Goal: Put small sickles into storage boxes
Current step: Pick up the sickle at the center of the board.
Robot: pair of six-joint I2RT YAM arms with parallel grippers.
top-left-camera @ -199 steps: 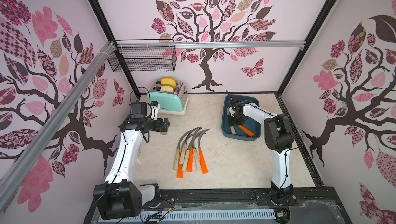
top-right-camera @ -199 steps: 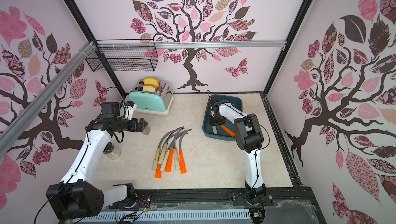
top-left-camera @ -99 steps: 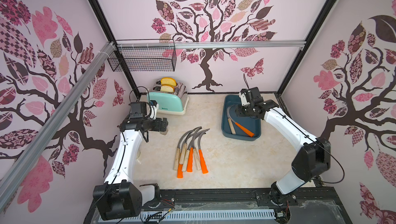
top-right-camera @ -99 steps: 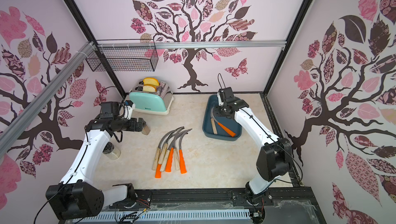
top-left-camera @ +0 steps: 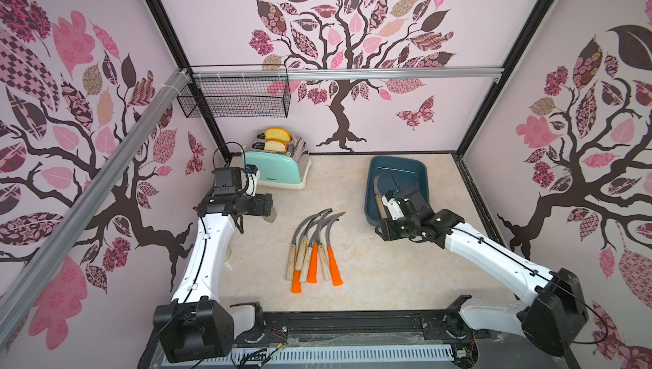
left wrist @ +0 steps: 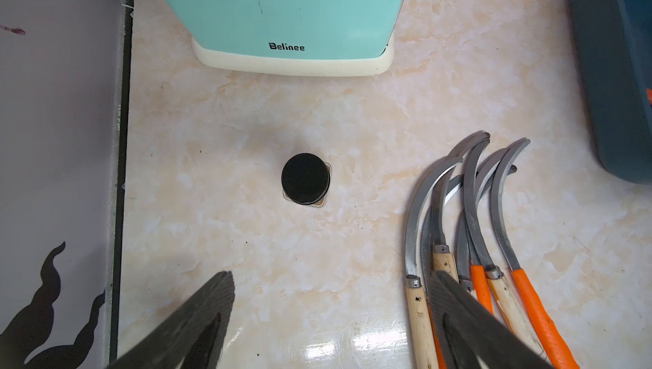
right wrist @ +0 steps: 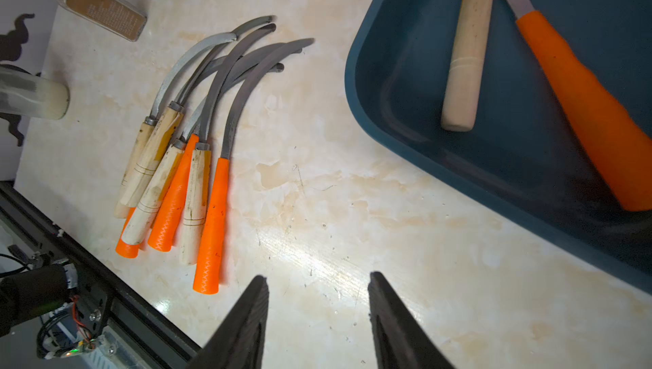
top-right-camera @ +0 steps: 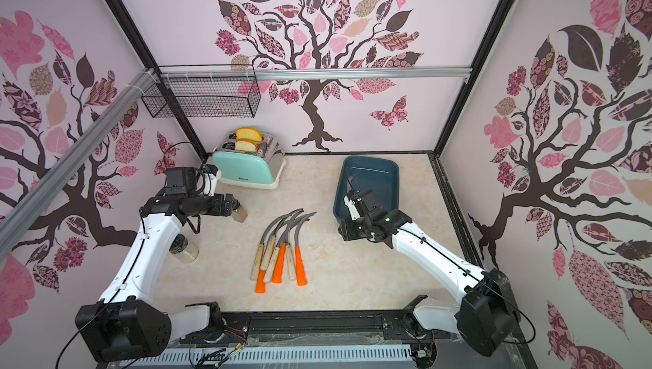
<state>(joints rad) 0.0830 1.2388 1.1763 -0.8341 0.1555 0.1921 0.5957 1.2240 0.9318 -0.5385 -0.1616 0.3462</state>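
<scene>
Several small sickles (top-left-camera: pixel 314 247) (top-right-camera: pixel 282 247) lie bunched mid-table, curved grey blades toward the back, handles orange or pale wood; both wrist views show the pile (left wrist: pixel 476 243) (right wrist: pixel 190 138). The dark teal storage box (top-left-camera: pixel 398 169) (top-right-camera: pixel 374 173) (right wrist: pixel 388 85) sits at the back right. In it lie a wood-handled sickle (right wrist: pixel 465 49) and an orange-handled sickle (right wrist: pixel 582 102). My right gripper (right wrist: pixel 317 275) (top-left-camera: pixel 384 233) hangs open and empty over bare table by the box's near left corner. My left gripper (left wrist: pixel 330 275) (top-left-camera: pixel 270 208) is wide open and empty, left of the pile.
A mint toaster (top-left-camera: pixel 278 168) with bread slices stands at the back left, under a black wire basket (top-left-camera: pixel 236 97) on the wall. A small black-lidded jar (left wrist: pixel 305 178) (top-right-camera: pixel 183 249) stands beneath my left arm. Black frame rails edge the table.
My right arm has drawn back out of the storage box toward the front and now hangs by its near left corner, jaws slightly wider. The left arm has barely moved.
</scene>
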